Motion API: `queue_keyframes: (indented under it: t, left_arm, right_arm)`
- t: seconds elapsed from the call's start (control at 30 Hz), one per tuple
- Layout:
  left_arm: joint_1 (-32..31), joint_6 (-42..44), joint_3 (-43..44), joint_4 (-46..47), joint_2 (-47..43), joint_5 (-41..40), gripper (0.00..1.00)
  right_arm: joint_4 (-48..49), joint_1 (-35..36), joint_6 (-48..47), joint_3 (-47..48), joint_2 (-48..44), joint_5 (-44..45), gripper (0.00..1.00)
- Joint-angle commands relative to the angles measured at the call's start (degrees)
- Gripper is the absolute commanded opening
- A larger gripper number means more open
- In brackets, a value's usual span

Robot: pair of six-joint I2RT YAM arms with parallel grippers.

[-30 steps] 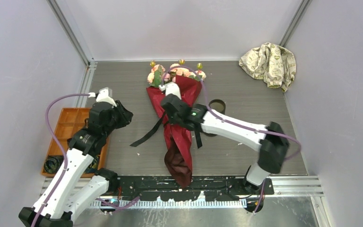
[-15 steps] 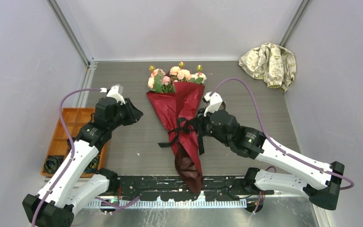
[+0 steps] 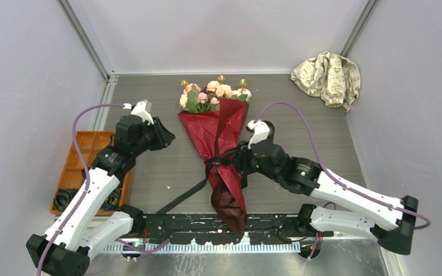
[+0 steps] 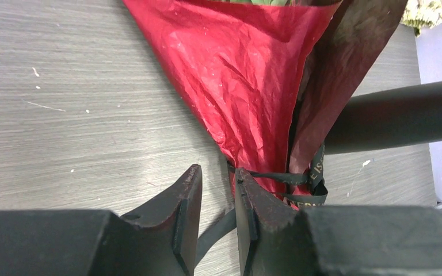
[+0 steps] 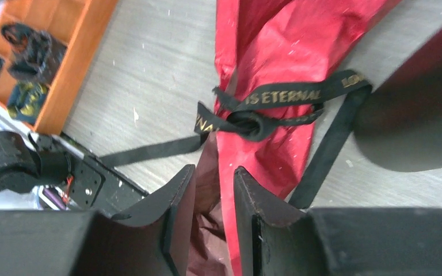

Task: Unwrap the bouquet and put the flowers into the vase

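Right gripper [image 5: 214, 172] hovers narrowly spread and empty beside the knotted ribbon [image 5: 247, 122]. Left gripper [image 4: 217, 172] is likewise spread, holding nothing. The bouquet [image 3: 221, 155] lies mid-bench [image 3: 149, 103], still wrapped, with the vase [image 4: 400, 115] just to its right. You are at the untying step: next, pinch a loose ribbon tail and pull.

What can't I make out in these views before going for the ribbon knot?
- Stems: wrapping paper covers them in every view.
- Vase: top view, right arm hides it; left wrist view, paper hides its base.
- Flowers: left wrist view, cut off by the top edge.
- Right gripper: top view, fingertips lost against the dark ribbon.
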Motion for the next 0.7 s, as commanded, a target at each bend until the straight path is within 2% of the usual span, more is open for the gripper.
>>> queue_keyframes:
  t: [0.0, 0.13, 0.2, 0.33, 0.5, 0.67]
  left_arm:
    - [-0.17, 1.56, 6.37, -3.24, -2.16, -3.71, 0.29]
    - [-0.18, 1.65, 10.80, -8.70, -4.02, -9.28, 0.29]
    - [-0.17, 1.18, 13.75, -12.23, -5.08, -14.71, 0.29]
    - [-0.21, 2.09, 20.27, -17.92, -7.22, -21.81, 0.29]
    - [-0.15, 3.95, 23.73, -19.95, -8.83, -22.78, 0.31]
    - [-0.17, 4.38, 21.75, -20.02, -9.63, -22.35, 0.31]
  right_arm:
    - [2.58, 3.77, 3.48, 2.51, 9.53, -5.82, 0.37]
    - [3.47, 9.16, 2.84, 7.42, 22.84, -6.05, 0.38]
    - [2.44, 11.03, 2.14, 11.85, 29.36, -5.69, 0.37]
    - [1.03, 11.99, 1.38, 18.56, 40.14, -8.22, 0.39]
    - [-3.99, 12.25, 3.06, 26.52, 50.51, -5.80, 0.42]
    - [-8.90, 12.17, 7.59, 29.64, 54.12, 0.64, 0.42]
